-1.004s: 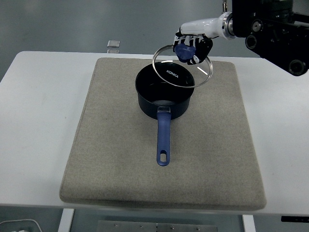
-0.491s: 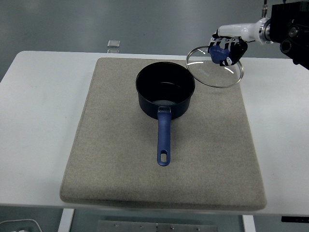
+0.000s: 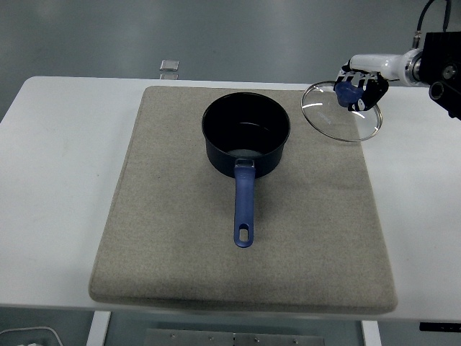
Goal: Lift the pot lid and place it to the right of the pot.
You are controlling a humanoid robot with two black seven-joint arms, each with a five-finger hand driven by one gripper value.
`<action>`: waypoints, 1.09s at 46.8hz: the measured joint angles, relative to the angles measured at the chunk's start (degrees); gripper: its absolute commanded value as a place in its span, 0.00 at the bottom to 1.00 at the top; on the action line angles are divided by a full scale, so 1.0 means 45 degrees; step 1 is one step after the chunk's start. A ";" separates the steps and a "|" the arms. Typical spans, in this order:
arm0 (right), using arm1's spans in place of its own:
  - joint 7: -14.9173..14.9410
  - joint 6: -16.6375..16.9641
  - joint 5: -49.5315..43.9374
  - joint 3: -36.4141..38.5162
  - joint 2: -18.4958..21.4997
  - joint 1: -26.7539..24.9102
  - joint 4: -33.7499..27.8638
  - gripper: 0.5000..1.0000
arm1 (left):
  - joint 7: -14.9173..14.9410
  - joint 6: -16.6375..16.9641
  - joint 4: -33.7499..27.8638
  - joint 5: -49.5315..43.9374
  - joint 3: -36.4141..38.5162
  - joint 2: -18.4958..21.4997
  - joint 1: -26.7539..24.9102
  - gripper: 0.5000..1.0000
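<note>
A dark blue pot stands uncovered on the grey mat, its blue handle pointing toward the near edge. To its right, the glass lid with a blue knob hangs tilted over the mat's far right corner. My right hand is shut on the knob, coming in from the right edge. The lid is well clear of the pot. Whether its lower rim touches the mat I cannot tell. The left arm does not show.
The mat covers most of the white table. A small clear square object lies at the table's far edge, left of the pot. Bare mat lies right of the pot and in front of it.
My right hand has carried the lid from over the pot's far rim to the right and slightly down, out past the pot to the mat's right corner.
</note>
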 measured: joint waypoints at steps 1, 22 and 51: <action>0.0000 -0.0079 0.0000 -0.0005 0.0006 -0.0088 -0.0005 0.03 | 0.0000 0.0000 0.0000 0.0000 0.0000 0.0000 0.0000 1.00; 0.0008 -0.0433 0.0031 0.0033 0.0353 -0.0745 0.0034 0.46 | 0.0000 0.0000 0.0000 0.0000 0.0000 0.0000 -0.0001 1.00; 0.0660 0.0016 0.2856 0.0299 0.0263 -0.0422 0.0074 0.80 | 0.0005 -0.0001 0.0000 0.0001 0.0000 0.0000 -0.0001 1.00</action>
